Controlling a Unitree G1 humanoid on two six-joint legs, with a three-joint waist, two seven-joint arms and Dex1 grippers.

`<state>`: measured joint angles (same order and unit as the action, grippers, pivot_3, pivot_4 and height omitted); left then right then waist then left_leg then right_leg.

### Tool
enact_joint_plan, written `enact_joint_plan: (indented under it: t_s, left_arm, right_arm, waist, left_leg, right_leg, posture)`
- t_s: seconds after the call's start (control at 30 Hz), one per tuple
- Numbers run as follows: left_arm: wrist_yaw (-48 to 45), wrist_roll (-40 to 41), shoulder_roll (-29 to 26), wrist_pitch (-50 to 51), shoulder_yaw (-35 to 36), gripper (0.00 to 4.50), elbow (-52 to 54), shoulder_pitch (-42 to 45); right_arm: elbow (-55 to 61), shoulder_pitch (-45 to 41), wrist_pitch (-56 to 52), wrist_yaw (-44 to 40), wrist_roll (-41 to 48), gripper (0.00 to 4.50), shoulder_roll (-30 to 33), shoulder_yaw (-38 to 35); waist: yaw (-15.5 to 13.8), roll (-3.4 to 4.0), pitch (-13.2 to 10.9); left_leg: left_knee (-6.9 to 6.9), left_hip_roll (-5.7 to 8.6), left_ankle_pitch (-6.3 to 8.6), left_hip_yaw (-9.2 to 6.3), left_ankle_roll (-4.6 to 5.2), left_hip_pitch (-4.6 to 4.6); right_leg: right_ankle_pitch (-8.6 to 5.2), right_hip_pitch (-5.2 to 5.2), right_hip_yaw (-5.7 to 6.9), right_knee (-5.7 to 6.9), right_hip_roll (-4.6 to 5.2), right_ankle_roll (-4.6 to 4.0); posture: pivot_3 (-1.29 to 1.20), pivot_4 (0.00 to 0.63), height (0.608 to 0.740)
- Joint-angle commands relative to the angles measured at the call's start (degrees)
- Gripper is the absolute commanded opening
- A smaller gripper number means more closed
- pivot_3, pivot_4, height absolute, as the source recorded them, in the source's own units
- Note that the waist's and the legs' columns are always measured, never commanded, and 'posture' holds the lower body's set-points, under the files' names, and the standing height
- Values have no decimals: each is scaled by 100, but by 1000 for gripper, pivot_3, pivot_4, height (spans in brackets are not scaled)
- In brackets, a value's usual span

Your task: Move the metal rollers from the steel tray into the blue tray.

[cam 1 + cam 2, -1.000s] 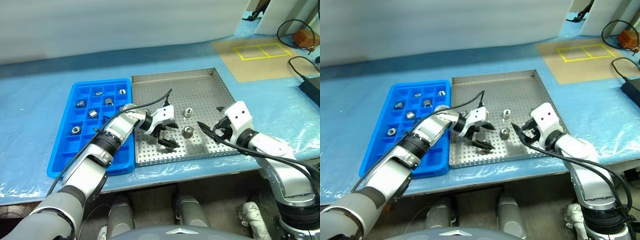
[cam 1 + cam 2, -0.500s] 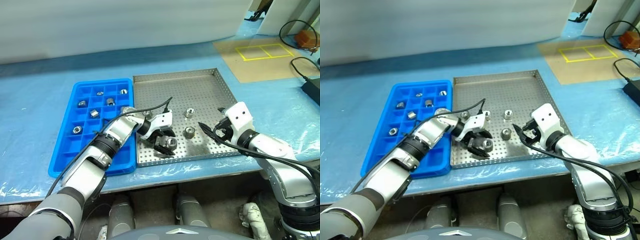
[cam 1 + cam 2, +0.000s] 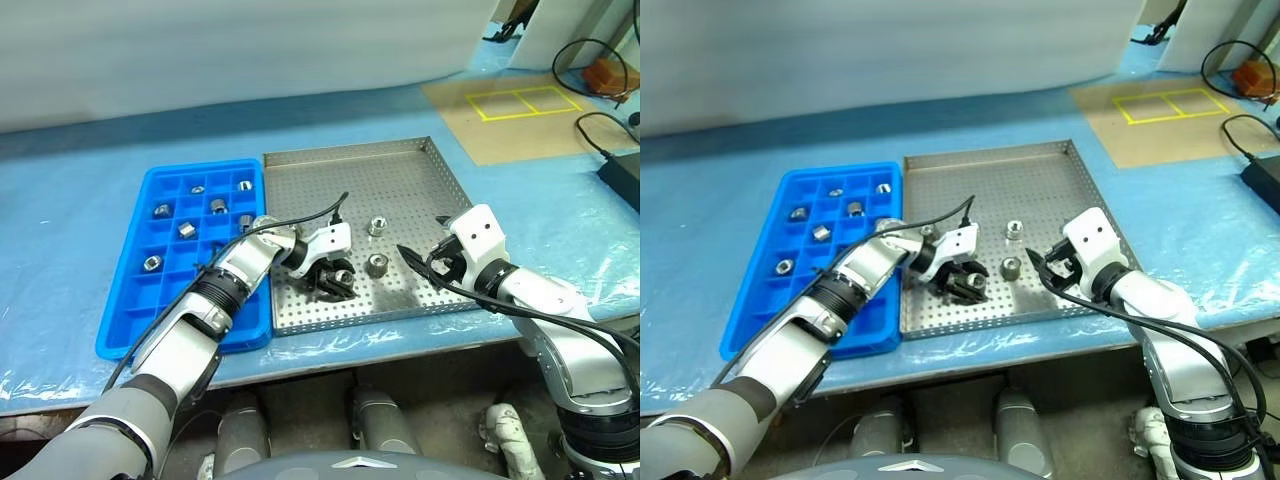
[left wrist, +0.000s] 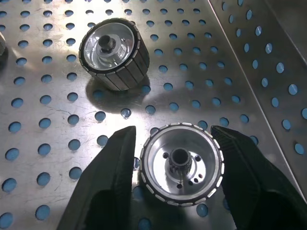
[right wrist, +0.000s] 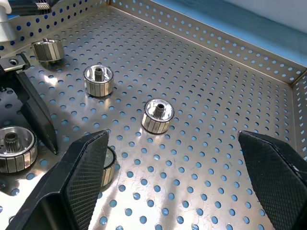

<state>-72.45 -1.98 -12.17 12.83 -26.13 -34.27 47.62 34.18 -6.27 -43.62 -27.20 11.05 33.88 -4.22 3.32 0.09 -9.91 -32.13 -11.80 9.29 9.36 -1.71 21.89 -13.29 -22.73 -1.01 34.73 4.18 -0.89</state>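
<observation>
- the steel tray (image 3: 400, 180) lies just beside the blue tray (image 3: 125, 300), on its right.
- the right gripper (image 3: 420, 250) hovers over the steel tray's near right part, fingers spread wide, holding nothing.
- the left gripper (image 4: 177, 167) is closing around one roller (image 4: 181, 164) on the tray floor.
- other metal rollers (image 3: 377, 265) lie loose nearby; several sit in blue compartments.

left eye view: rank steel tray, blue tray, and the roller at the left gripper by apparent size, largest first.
1. steel tray, largest.
2. blue tray, narrower, clearly smaller.
3. roller between the fingers of the left gripper, tiny beside either tray.
No close calls between these three.
</observation>
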Motion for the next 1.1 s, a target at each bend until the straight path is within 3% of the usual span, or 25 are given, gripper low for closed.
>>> enact_joint_plan:
  t_s: [0.03,0.23,0.43,0.73,0.97,1.1]
  left_arm:
    - [97,-118,-34,218,-39,1727,-47,-104]
    - [179,120,-193,545,308,1727,503,-152]
    - [52,1242,-904,986,1481,1727,1979,-589]
    - [947,1636,-1919,1519,2631,1727,3082,-1374]
    - [1832,1948,-2629,2363,3798,1727,4878,-3035]
    - [2313,2115,-2764,2741,4683,1727,5698,-4111]
  right_arm:
    - [26,-119,159,-5,3,4500,20,-7]
    - [-43,-271,185,-102,47,4500,41,91]
    - [-205,-820,129,-434,350,4500,-58,276]
    - [-1182,-1911,422,-1267,570,4500,-374,1205]
    - [-2597,-2834,1298,-1997,322,4500,-776,1864]
    - [-3308,-3230,1842,-2300,100,4500,-1001,2113]
  waist:
    - [19,0,0]
    - [47,-1,-1]
    - [101,3,-8]
    - [-84,2,-11]
    - [-372,-4,-16]
    - [-543,-15,-21]
  left_leg:
    - [1,0,2,1,0,1]
    - [-8,1,3,6,1,1]
    - [1,-2,0,12,-3,24]
    - [2,-5,3,16,-2,33]
    - [26,-10,-11,15,-25,32]
    - [38,-12,-15,12,-31,36]
  right_leg:
    - [0,-1,0,-1,0,0]
    - [1,-1,-3,1,3,0]
    - [3,-44,-12,13,-3,1]
    - [3,-47,-4,10,1,0]
    - [2,-57,9,16,0,-2]
    - [1,-61,19,12,1,-5]
  posture:
    - [-504,150,740]
    - [-477,150,740]
    - [-430,150,740]
    - [-194,150,740]
    - [18,150,740]
    - [94,150,740]
